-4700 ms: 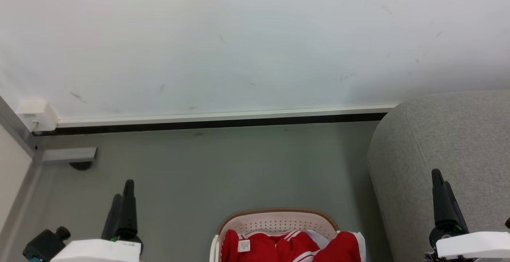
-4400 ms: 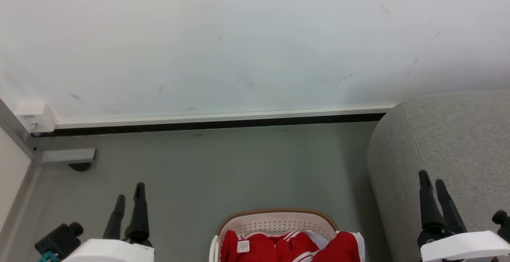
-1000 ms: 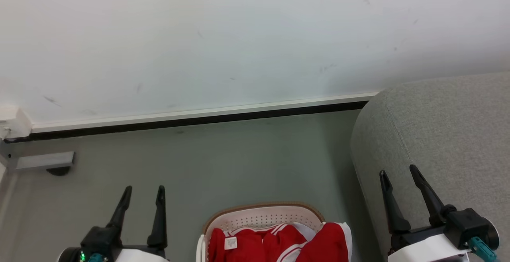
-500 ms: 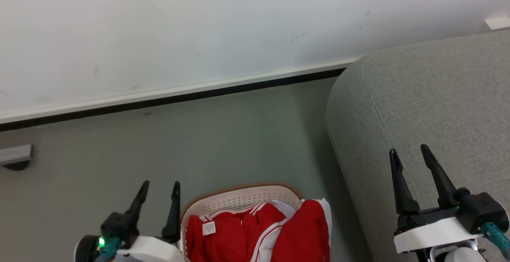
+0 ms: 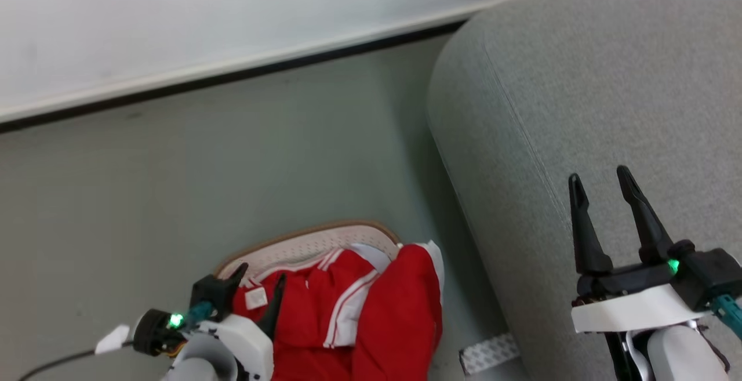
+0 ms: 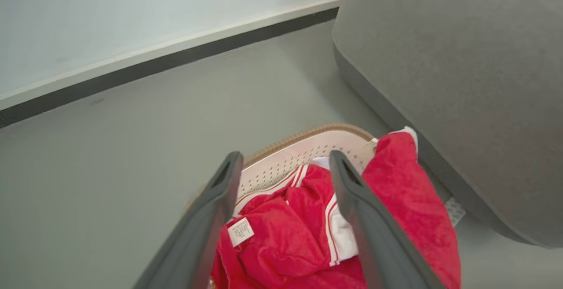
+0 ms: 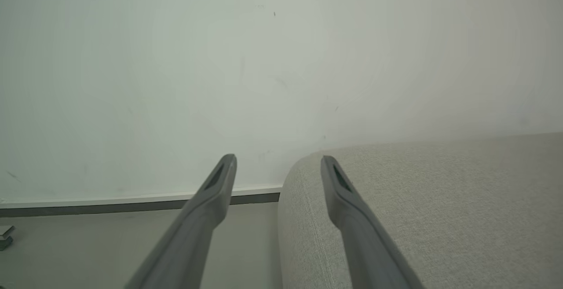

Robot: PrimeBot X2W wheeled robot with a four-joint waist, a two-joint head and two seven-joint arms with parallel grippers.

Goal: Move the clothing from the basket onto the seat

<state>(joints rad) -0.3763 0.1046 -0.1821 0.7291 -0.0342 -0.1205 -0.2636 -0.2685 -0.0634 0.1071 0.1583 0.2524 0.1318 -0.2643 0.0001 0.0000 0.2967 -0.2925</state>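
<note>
Down at the lower left of the head view, the left gripper [image 5: 261, 274] hangs over the near-left part of the basket [image 5: 313, 240]. Its 2 dark fingers are spread apart with nothing caught between them. I cannot tell whether their tips touch the fabric. In the left wrist view those fingers frame the clothing [image 6: 281, 240], a heap of bright red cloth with white striped trim and a small white label [image 6: 240, 232] lying near the left finger. The clothing sits inside the basket, and 1 red fold is draped over the rim on the side facing the seat [image 5: 579, 79]. The basket stands on the grey-green floor [image 5: 174, 166], near the seat's rounded corner. A pale textured strip [image 5: 484, 353] lies on the floor at the seat's base. The right gripper [image 5: 599, 175] is over the seat's left edge, fingers parted and empty, pointing toward the white wall [image 5: 174, 10], well apart from the basket.
</note>
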